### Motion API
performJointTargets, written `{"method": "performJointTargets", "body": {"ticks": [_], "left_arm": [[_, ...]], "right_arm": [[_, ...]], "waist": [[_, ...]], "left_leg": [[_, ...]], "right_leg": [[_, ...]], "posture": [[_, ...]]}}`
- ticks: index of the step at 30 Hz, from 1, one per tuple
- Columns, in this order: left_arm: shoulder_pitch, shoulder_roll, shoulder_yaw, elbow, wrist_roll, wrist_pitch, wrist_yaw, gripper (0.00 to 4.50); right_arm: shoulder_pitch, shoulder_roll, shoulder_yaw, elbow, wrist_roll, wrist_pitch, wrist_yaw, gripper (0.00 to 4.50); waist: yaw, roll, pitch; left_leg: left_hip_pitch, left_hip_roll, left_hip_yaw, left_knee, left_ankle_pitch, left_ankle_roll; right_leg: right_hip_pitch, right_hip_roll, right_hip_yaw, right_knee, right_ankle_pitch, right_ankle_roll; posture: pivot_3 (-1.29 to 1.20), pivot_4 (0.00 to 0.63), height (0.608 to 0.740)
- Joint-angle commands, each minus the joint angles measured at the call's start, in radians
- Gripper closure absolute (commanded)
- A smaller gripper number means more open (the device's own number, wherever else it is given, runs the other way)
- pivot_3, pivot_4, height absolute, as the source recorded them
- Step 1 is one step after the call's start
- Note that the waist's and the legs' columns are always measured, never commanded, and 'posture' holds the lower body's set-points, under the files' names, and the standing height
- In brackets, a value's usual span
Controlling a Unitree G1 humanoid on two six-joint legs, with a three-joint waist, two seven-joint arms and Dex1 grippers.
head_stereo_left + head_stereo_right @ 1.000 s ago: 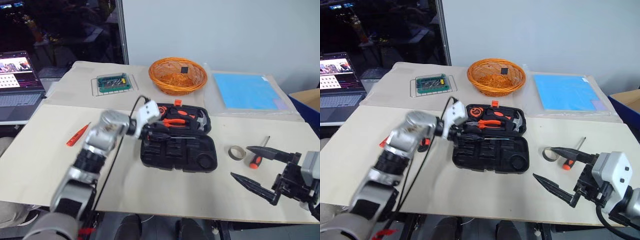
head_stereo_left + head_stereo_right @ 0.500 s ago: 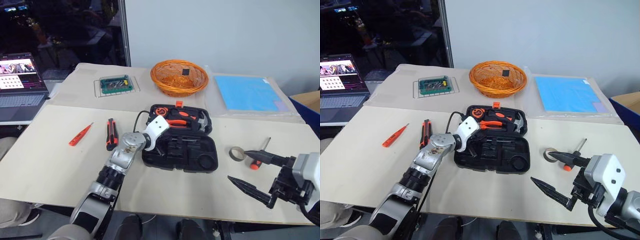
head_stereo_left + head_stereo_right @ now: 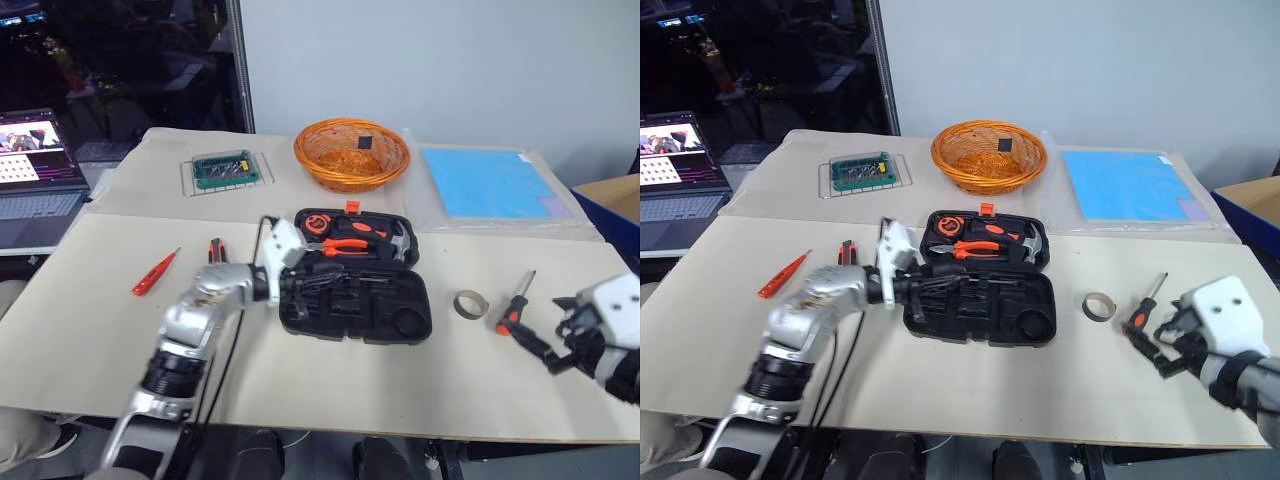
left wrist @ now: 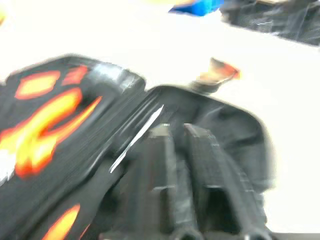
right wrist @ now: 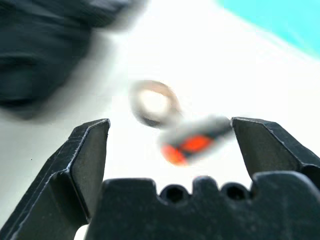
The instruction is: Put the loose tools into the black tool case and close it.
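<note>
Right gripper (image 3: 1152,350) hangs low near the right edge of the table (image 3: 330,385), fingers spread wide apart and empty, with the stubby screwdriver (image 3: 517,303) lying just in front of the tips. From the wrist, that orange-and-black handle (image 5: 192,144) sits between the two black fingers (image 5: 82,160), untouched, a small ring of tape (image 5: 154,102) just beyond it. Over on the other side, the left gripper (image 3: 298,289) points sideways at the near half of the open tool case (image 3: 385,312); its fingers (image 4: 162,165) stand close together with a narrow gap and nothing between them, right over the case's recesses. Pliers (image 3: 350,246) and a hammer (image 3: 398,243) sit in the far half of the case. An orange screwdriver (image 3: 154,272) lies on the table well left of the case, and a folding knife (image 3: 214,251) rests just behind the left arm. Beyond the case stands an orange basket (image 3: 352,153).
</note>
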Motion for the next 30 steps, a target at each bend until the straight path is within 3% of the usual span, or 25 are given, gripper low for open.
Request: {"method": "performJointTargets", "body": {"ticks": [1,5,10,13,20,21,25,26,30], "left_arm": [[-0.037,0.044,0.004,-0.106,-0.114,0.103,-0.046,2.05],[-0.079,0.100,0.010,-0.149,-0.196,0.166,-0.092,0.75],[-0.105,0.116,-0.011,-0.154,-0.206,0.138,-0.101,0.75],[-0.096,0.108,-0.016,-0.157,-0.201,0.122,-0.082,0.72],[-0.068,0.087,-0.006,-0.179,-0.208,0.112,-0.022,0.72],[-0.058,0.084,0.002,-0.183,-0.209,0.106,-0.009,0.72],[0.038,0.038,0.069,-0.191,-0.221,0.038,0.068,0.72],[0.087,0.069,0.080,-0.206,-0.210,0.016,0.046,0.72],[0.243,0.156,0.213,-0.257,-0.321,0.060,0.018,0.72]], "right_arm": [[-0.176,0.074,0.028,0.115,-0.002,0.197,-0.123,0.00],[-0.395,0.178,0.045,0.273,-0.036,0.312,-0.212,0.00],[-0.497,0.180,0.123,0.462,-0.122,0.298,-0.242,0.00],[-0.526,0.176,0.172,0.524,-0.162,0.274,-0.240,0.72],[-0.484,0.142,0.195,0.518,-0.210,0.255,-0.210,3.21],[-0.463,0.123,0.195,0.491,-0.212,0.245,-0.194,3.47],[-0.375,-0.024,0.211,0.307,-0.201,0.083,-0.041,3.51],[-0.390,-0.061,0.235,0.253,-0.172,0.039,0.033,3.51],[-0.511,-0.193,0.447,0.207,-0.149,-0.155,0.326,3.51]], "waist": [[0.001,-0.001,0.001],[-0.001,0.000,0.003],[-0.001,0.001,0.004],[0.000,0.001,0.004],[-0.001,0.001,0.004],[-0.001,0.001,0.004],[-0.002,0.006,0.006],[-0.011,0.008,0.007],[-0.056,0.009,0.012]], "left_leg": [[0.000,0.000,0.000,0.000,0.000,0.000],[-0.001,0.000,-0.001,0.000,0.000,0.000],[-0.001,-0.001,-0.001,-0.001,0.000,0.001],[-0.003,-0.002,-0.002,-0.001,-0.001,0.002],[-0.004,-0.003,-0.002,-0.001,-0.002,0.004],[-0.004,-0.003,-0.002,-0.001,-0.002,0.004],[-0.005,-0.004,-0.003,-0.001,-0.002,0.004],[-0.005,-0.004,-0.002,-0.001,-0.002,0.004],[0.001,0.001,0.000,-0.002,-0.003,0.004]], "right_leg": [[0.000,0.000,0.000,0.000,-0.001,0.001],[0.000,0.002,0.000,0.000,-0.001,0.002],[-0.001,0.001,0.001,-0.001,0.001,0.007],[-0.001,0.001,0.001,-0.001,0.002,0.008],[-0.001,0.002,0.002,-0.001,0.001,0.009],[-0.001,0.002,0.002,-0.001,0.001,0.010],[-0.001,0.001,0.003,-0.002,0.001,0.010],[-0.002,0.000,0.003,-0.002,0.001,0.010],[-0.001,0.005,0.007,-0.001,-0.001,0.013]], "posture": [[0.00,0.150,0.740],[0.00,0.150,0.740],[0.00,0.150,0.740],[0.00,0.150,0.740],[0.00,0.150,0.740],[0.00,0.150,0.740],[0.00,0.150,0.740],[0.00,0.150,0.740],[0.00,0.150,0.740]]}}
